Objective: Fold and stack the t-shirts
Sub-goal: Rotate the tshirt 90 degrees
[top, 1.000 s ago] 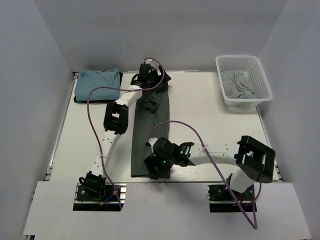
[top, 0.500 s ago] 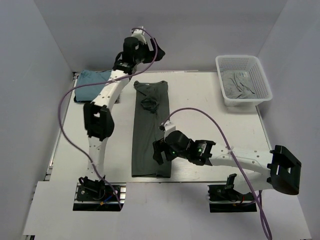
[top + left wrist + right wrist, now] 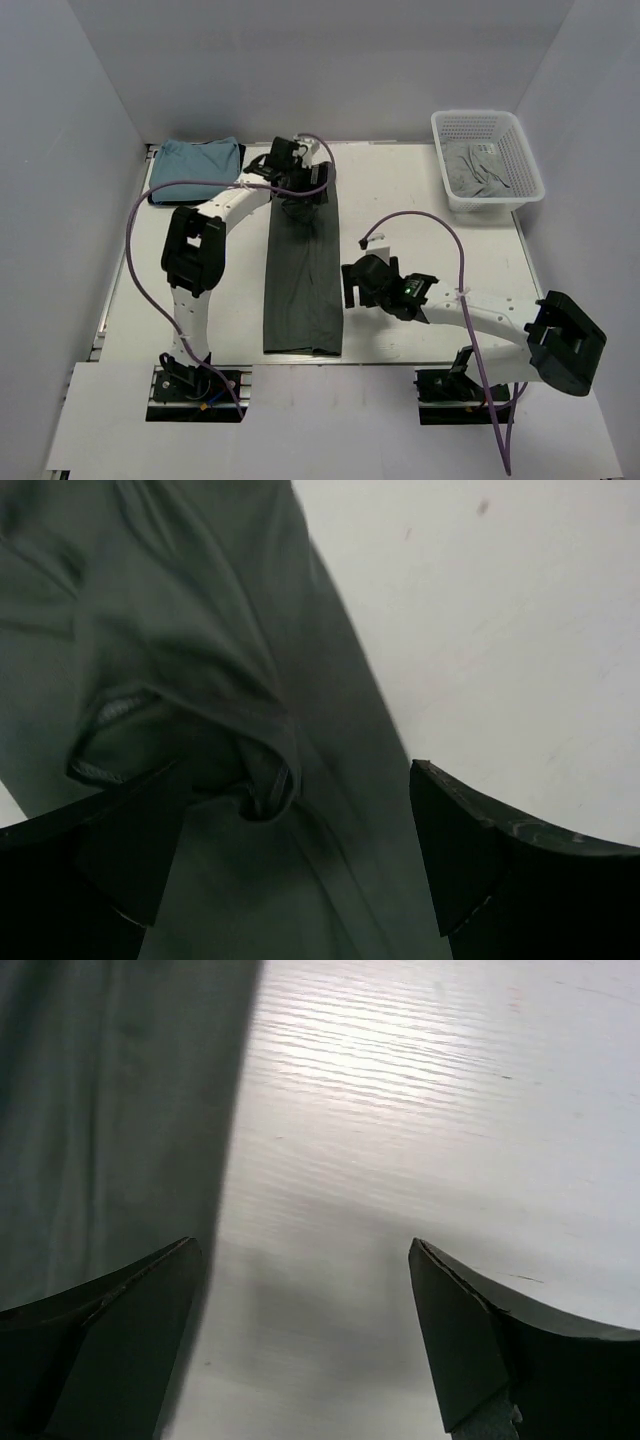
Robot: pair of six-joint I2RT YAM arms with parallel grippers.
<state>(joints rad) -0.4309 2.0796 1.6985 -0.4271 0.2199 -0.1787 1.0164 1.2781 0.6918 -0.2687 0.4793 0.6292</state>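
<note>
On the white bench I'm hovering both jaws wide apart by the dark tee, probably lining up its next fold.

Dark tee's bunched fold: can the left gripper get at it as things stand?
Probably yes: the left gripper hangs open right over the fold of the dark tee, with nothing between them.

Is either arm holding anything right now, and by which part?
Nothing is held. The left tool is open over the bunched far end of the dark t-shirt; the right tool is open over the table beside that shirt.
</note>
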